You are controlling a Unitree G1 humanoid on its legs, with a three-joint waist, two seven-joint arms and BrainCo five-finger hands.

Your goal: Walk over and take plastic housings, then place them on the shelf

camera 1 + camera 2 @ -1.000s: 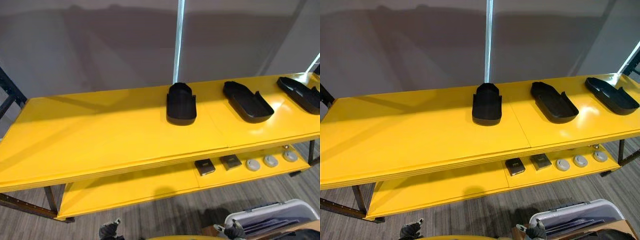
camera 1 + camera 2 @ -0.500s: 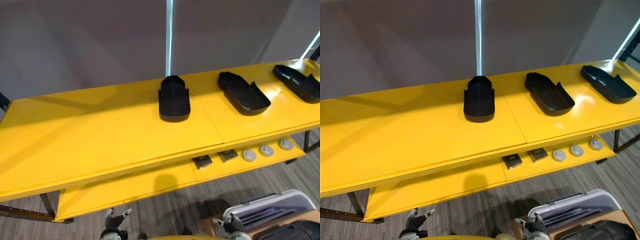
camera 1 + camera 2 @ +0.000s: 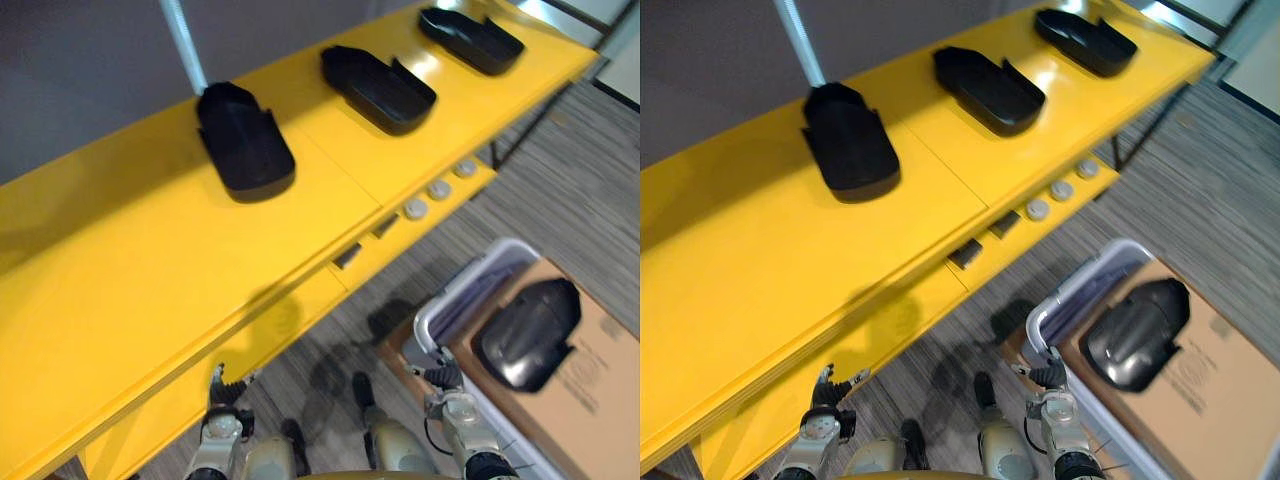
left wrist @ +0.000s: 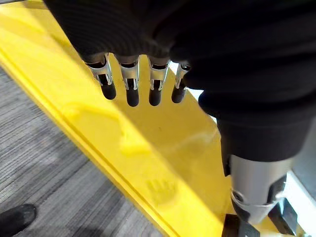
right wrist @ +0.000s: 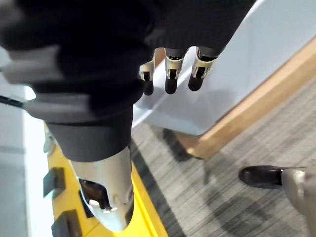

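Three black plastic housings lie in a row on the yellow shelf top (image 3: 120, 270): one by the metal post (image 3: 243, 145), one in the middle (image 3: 378, 88) and one at the far end (image 3: 470, 38). Another dark, glossy housing (image 3: 527, 333) rests on a cardboard box (image 3: 595, 405) in a white bin to my right. My left hand (image 3: 222, 388) hangs open low in front of the shelf's edge, its straight fingers (image 4: 129, 88) holding nothing over the lower yellow board. My right hand (image 3: 441, 378) hangs open beside the white bin, its fingers (image 5: 169, 74) empty too.
The white bin (image 3: 470, 290) holds the cardboard box. On the lower yellow board (image 3: 970, 275) lie small dark blocks (image 3: 348, 255) and round grey discs (image 3: 438, 189). A metal post (image 3: 185, 40) rises behind the shelf. Grey carpet runs to the right.
The whole picture has swung and tilted toward the right, so the camera moved. The box with the dark housing and both hands now show more fully. The shelf housings kept their places.
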